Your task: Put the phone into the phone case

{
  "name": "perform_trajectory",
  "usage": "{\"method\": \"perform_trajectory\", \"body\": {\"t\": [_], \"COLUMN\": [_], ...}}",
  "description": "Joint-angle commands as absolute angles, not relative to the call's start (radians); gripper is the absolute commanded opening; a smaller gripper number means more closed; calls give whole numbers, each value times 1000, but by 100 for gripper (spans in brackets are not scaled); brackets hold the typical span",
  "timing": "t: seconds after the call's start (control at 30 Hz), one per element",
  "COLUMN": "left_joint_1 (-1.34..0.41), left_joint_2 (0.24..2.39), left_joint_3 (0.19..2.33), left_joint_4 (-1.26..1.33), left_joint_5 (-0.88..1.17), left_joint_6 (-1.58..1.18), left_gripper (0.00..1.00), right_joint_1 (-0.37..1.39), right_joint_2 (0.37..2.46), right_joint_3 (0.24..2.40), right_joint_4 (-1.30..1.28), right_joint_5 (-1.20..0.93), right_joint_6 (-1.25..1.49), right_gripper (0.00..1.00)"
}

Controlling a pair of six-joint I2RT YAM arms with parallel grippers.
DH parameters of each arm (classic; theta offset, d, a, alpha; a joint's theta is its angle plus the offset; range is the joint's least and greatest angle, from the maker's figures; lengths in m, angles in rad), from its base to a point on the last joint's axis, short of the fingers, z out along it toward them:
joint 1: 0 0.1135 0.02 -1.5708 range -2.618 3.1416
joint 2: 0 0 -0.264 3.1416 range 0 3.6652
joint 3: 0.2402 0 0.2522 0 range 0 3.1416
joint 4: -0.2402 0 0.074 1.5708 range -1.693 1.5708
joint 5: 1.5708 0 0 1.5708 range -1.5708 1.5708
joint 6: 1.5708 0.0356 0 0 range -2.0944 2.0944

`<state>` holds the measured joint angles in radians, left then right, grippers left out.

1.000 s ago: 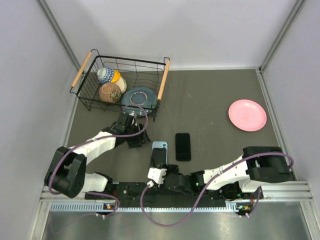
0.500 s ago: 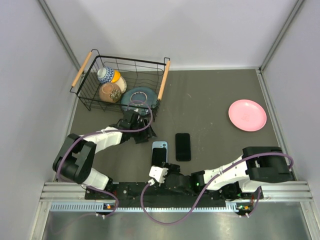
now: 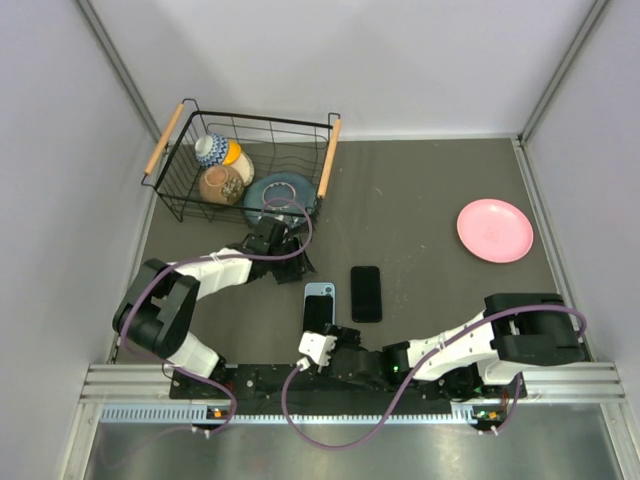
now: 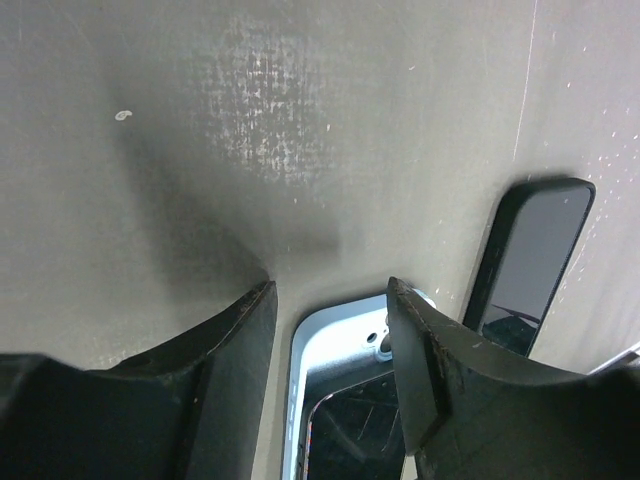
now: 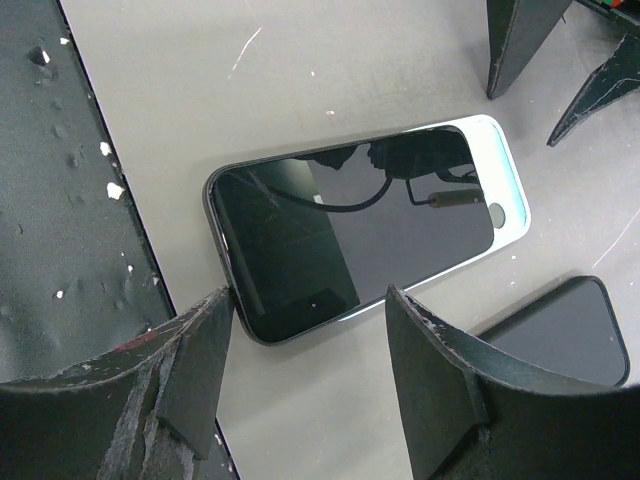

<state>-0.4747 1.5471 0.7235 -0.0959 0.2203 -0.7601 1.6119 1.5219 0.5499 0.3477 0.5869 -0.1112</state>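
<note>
Roughly halfway, I would judge: the phone (image 5: 330, 225) already lies face up on the pale blue phone case (image 5: 508, 180), but it is not seated. In the right wrist view its near end overhangs the case toward the arm bases, while the far end of the case, with the camera cut-out, shows bare beyond the phone's edge. From above, the pair rests on the bench (image 3: 420, 200) just in front of the bases, and a second dark phone (image 3: 366, 293) lies just beside it on the right, apart from it. The left jaws are spread and empty, hanging just beyond the uncovered far end of the case; whether they touch the bench I cannot tell. The right jaws are likewise spread and hold nothing, low at the near end of the phone. What is left, as I read it, is to slide the phone along until it meets the case's far rim, then press it down so the edges snap in. A wire basket (image 3: 262, 121) of crockery and a pink plate (image 3: 495, 230) stand well apart.
</note>
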Motion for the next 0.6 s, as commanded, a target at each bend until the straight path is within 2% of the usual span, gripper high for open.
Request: {"method": "perform_trajectory", "body": {"t": [0.0,0.2,0.37,0.57], "left_joint_1": [-492,-540,-575,-612], "left_joint_2": [1568,1562,1589,1597], "left_joint_3": [700,712,719,724], "left_joint_4": [-190,-224,-230,-279], "left_joint_5": [80,-23,-29,-84], "left_joint_6": [-709,-710,-703,-707], "left_gripper": [52,49,46,40], "right_joint_1": [1606,1605,1605,1601], "right_joint_2": [1503,1500,1516,1517], "right_joint_3": [552,549,546,540], "right_joint_4": [397,396,391,397], "right_joint_5": [626,623,620,623], "right_joint_6": [-110,-103,-101,-103], "right_gripper": [62,62,62,67]}}
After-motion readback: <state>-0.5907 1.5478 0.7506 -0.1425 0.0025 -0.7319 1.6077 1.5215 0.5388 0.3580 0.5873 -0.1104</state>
